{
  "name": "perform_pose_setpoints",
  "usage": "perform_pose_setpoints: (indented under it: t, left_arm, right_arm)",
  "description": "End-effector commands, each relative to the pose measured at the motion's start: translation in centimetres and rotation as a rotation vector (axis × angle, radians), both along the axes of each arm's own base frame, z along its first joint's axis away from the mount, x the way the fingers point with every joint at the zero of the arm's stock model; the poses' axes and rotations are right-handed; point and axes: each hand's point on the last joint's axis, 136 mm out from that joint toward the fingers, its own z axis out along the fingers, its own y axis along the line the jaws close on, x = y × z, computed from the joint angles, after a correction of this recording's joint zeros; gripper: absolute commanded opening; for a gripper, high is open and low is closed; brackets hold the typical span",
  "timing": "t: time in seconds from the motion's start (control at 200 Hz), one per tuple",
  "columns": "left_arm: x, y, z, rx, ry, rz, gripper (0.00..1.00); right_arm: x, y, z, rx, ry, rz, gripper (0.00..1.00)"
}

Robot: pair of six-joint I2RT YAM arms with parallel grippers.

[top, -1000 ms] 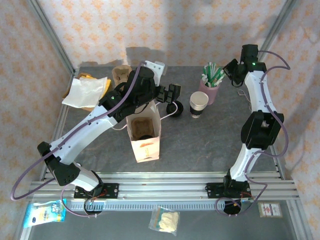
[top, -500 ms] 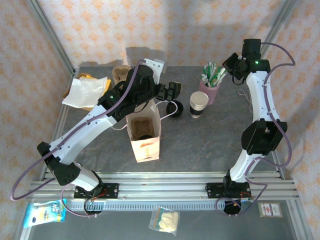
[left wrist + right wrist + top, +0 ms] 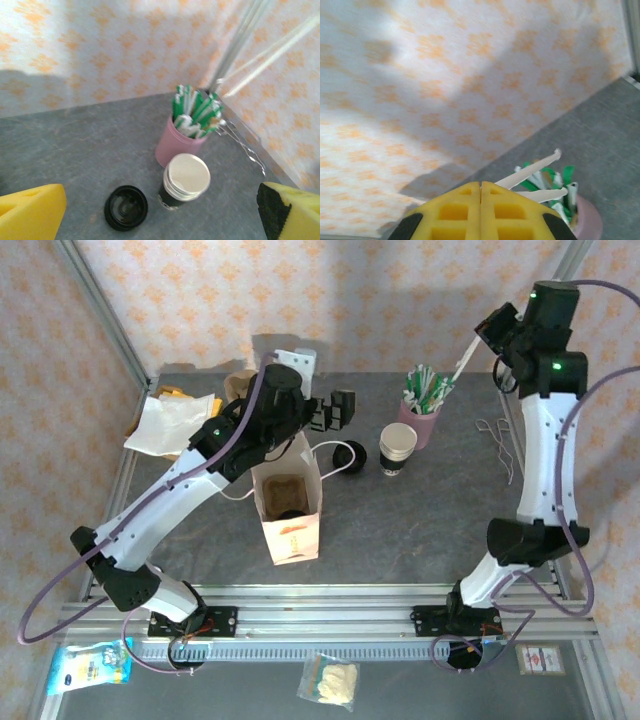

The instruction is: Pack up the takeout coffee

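Observation:
The takeout coffee cup (image 3: 397,448) (image 3: 186,180) stands uncovered on the grey table, white with a dark lower band. Its black lid (image 3: 348,455) (image 3: 126,207) lies apart, just to its left. My left gripper (image 3: 335,410) (image 3: 161,205) hovers open above and behind the lid, with nothing between its yellow fingers (image 3: 30,215). My right gripper (image 3: 492,328) (image 3: 480,187) is raised high near the back wall, shut on two white straws (image 3: 462,355) (image 3: 530,172) that slant down toward the pink cup of straws (image 3: 420,410) (image 3: 177,145) (image 3: 585,220).
An open paper bag (image 3: 290,502) with a brown tray inside stands in front of the left gripper. White napkins (image 3: 170,423) lie at the back left. A thin white cord lies at the right. Three packets (image 3: 330,680) (image 3: 95,665) lie by the front rail.
My right arm has risen up and back from the pink cup, drawing two white straws out with it. The left gripper has shifted slightly back, still open.

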Motion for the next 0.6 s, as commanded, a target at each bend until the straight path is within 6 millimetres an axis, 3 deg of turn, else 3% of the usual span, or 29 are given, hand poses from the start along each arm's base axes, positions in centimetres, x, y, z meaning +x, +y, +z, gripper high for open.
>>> perform_pose_setpoints:
  t: [0.0, 0.155, 0.315, 0.38, 0.45, 0.596]
  left_arm:
    - [-1.3, 5.7, 4.1, -0.053, -0.071, 0.223, 0.99]
    - [-3.6, 11.7, 5.6, -0.042, -0.103, 0.424, 0.99]
    - [-6.2, 16.0, 4.5, -0.015, -0.069, 0.538, 0.99]
    - [-7.0, 16.5, 4.2, -0.039, -0.062, 0.536, 0.99]
    - [-7.6, 16.6, 4.0, -0.082, -0.057, 0.517, 0.99]
    - [-7.8, 15.9, 4.1, -0.136, -0.054, 0.472, 0.99]
  right_arm:
    - [-4.1, 3.9, 5.9, 0.032, -0.152, 0.140, 0.00]
    - [-8.5, 10.8, 9.0, 0.110, -0.229, 0.385, 0.00]
    - [-12.9, 16.8, 11.0, 0.189, -0.274, 0.596, 0.00]
    - [-13.7, 17.5, 11.2, 0.202, -0.282, 0.622, 0.00]
    - [-13.7, 16.9, 11.2, 0.192, -0.287, 0.587, 0.00]
    - [-12.2, 15.7, 10.1, 0.144, -0.262, 0.496, 0.00]
